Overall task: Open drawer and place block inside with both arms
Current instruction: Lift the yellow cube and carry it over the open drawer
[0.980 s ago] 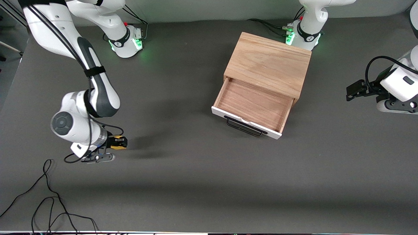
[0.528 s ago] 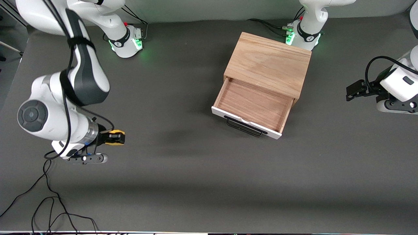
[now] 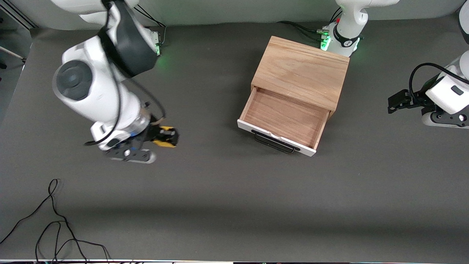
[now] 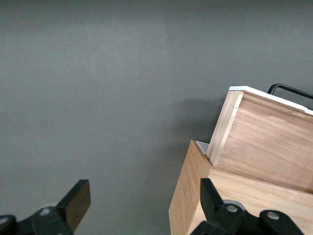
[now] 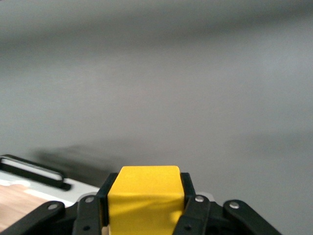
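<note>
Right claw (image 3: pixel 166 136): clamped on the small bright yellow cube block (image 3: pixel 164 136), over bare grey tabletop (image 3: pixel 220 190).
Left claw (image 3: pixel 397 101): spread wide, waiting beside the cabinet.
Wide wood-lined drawer (image 3: pixel 284 119): pulled out.

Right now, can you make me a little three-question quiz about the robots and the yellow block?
1. True or false: the drawer is pulled open.
2. Which gripper holds the block? A) left gripper B) right gripper C) neither
3. Fill in: the left gripper, waiting beside the cabinet, has its fingers ____.

Key:
1. True; its wooden inside shows and has nothing in it.
2. B; the right gripper is shut on the block, up over the bare table.
3. Open.
</note>
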Motion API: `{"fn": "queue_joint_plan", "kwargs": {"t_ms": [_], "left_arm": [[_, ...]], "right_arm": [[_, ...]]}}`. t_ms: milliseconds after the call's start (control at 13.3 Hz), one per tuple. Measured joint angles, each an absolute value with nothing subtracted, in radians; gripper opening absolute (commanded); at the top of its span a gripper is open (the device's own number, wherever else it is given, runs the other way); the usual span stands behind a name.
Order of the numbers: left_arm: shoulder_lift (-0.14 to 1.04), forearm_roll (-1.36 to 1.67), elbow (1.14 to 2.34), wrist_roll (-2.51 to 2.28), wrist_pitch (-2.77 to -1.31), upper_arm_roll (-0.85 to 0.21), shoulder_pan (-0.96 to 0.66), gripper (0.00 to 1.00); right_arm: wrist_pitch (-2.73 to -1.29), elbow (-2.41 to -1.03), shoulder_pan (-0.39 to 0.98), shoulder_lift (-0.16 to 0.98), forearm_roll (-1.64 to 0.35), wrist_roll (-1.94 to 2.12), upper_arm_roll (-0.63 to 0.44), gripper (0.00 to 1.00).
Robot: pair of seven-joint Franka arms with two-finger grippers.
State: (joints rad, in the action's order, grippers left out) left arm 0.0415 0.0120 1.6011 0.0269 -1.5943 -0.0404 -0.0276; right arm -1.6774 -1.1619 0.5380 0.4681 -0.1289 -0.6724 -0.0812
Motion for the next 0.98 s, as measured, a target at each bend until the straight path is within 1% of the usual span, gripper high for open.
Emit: {"fn": "queue_joint_plan", "kwargs": {"t_ms": [151, 452, 980], "left_arm": [[0.042, 0.012, 1.601, 0.027, -1.595, -0.041, -0.028, 1.00], [0.042, 0.012, 1.601, 0.027, -1.595, -0.041, -0.028, 1.00], [0.042, 0.012, 1.601, 0.028, -1.596, -0.041, -0.028, 1.00]], "right_arm": [[-1.695, -1.117, 0.622, 0.511, -0.130, -0.804, -0.080, 0.26], [-1.818, -1.085, 0.771, 0.598, -0.130, -1.004, -0.071, 0.26], [-1.953, -1.080, 0.871, 0.719, -0.130, -1.137, -0.055, 0.26]]}}
